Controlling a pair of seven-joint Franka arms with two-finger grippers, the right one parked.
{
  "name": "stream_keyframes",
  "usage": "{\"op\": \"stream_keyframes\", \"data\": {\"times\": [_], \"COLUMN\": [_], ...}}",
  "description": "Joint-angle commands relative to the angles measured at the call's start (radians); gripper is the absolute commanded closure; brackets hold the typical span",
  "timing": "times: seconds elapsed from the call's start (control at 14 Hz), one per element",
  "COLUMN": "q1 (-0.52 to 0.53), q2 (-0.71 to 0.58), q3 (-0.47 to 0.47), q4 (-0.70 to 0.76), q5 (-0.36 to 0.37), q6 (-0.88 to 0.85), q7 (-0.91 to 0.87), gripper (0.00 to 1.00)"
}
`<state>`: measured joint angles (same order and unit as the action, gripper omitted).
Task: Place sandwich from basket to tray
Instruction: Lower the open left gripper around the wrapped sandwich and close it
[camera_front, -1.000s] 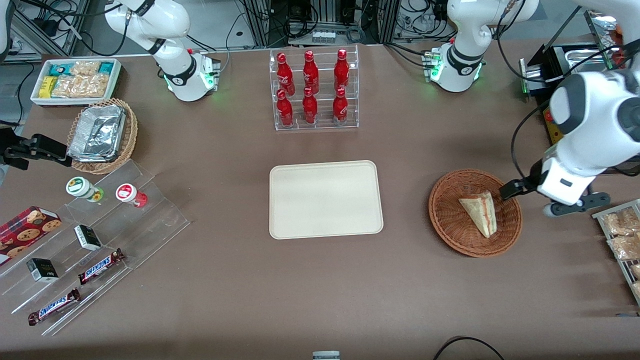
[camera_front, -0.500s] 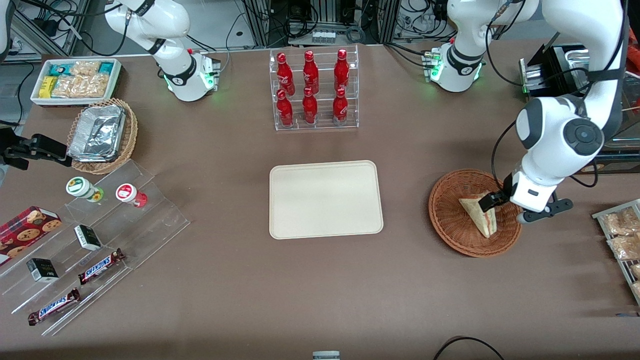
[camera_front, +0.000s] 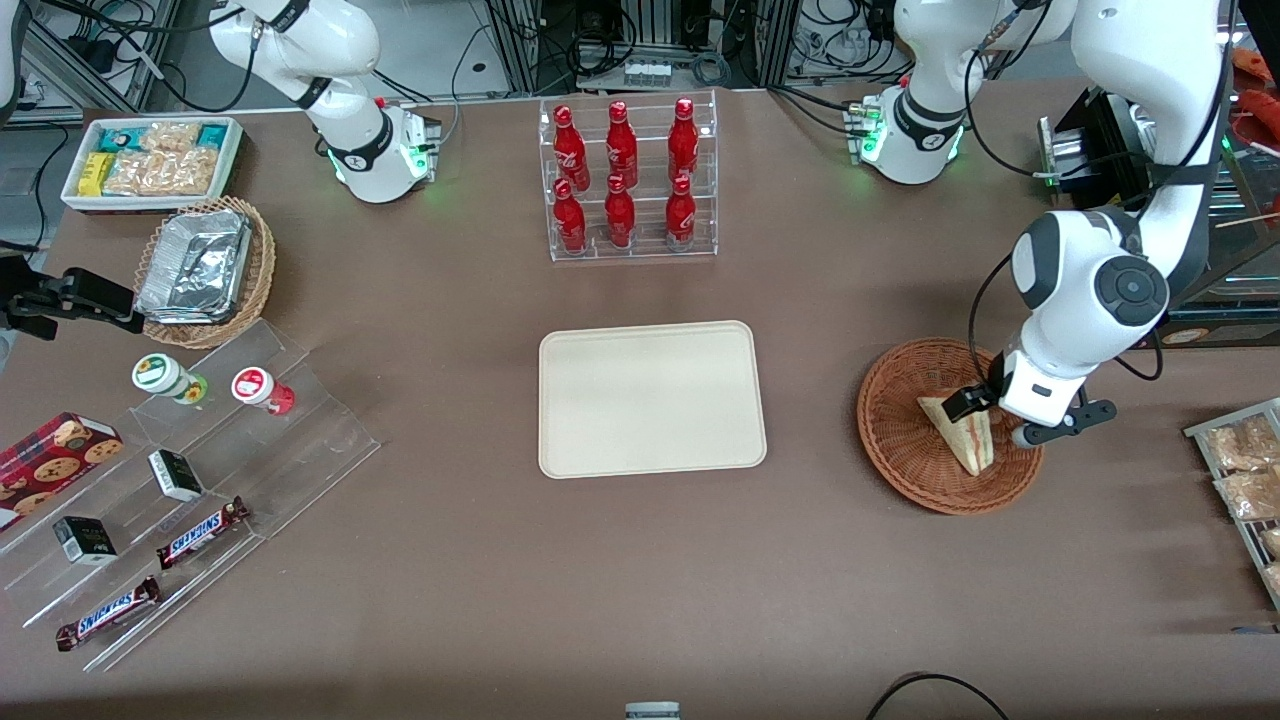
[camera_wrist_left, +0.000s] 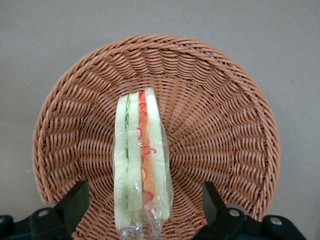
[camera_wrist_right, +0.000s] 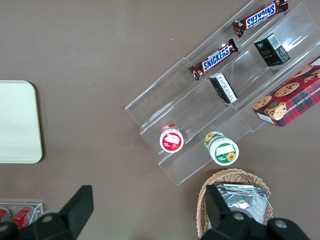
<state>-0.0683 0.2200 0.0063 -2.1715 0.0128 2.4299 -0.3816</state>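
The left arm's gripper (camera_wrist_left: 141, 210) hovers over the reddish basket (camera_front: 900, 440), fingers (camera_wrist_left: 75, 202) spread wide either side of the wrapped sandwich (camera_wrist_left: 140, 165), which stands on edge inside it. The tray (camera_front: 650, 340) waits well apart. A squeeze landing off-centre would likely slip on the clear wrap or tip the wedge flat.

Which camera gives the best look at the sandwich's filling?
The left wrist view: the sandwich lies in the basket between the open gripper's fingers, layers facing the camera. The front view shows it small and partly covered by the gripper; the right wrist view misses it.
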Motion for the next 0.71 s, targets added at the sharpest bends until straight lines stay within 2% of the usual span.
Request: {"op": "stream_keyframes", "data": {"times": [0.0,0.43,0.5,0.57,0.64], "q1": [-0.008,-0.008,-0.008,-0.008,-0.008], "q2": [0.015,0.055,0.058,0.059,0.058], "q3": [0.004,0.004,0.004,0.004,0.004], "q4": [-0.020,-0.033,-0.034,-0.033,-0.034], "q5": [0.010,0.010,0.010,0.010,0.010], "q6": [0.049,0.080,0.080,0.080,0.080], "q7": [-0.025,-0.023,-0.025,-0.023,-0.022], "gripper": [0.00,0.00,0.07,0.28,0.53]}}
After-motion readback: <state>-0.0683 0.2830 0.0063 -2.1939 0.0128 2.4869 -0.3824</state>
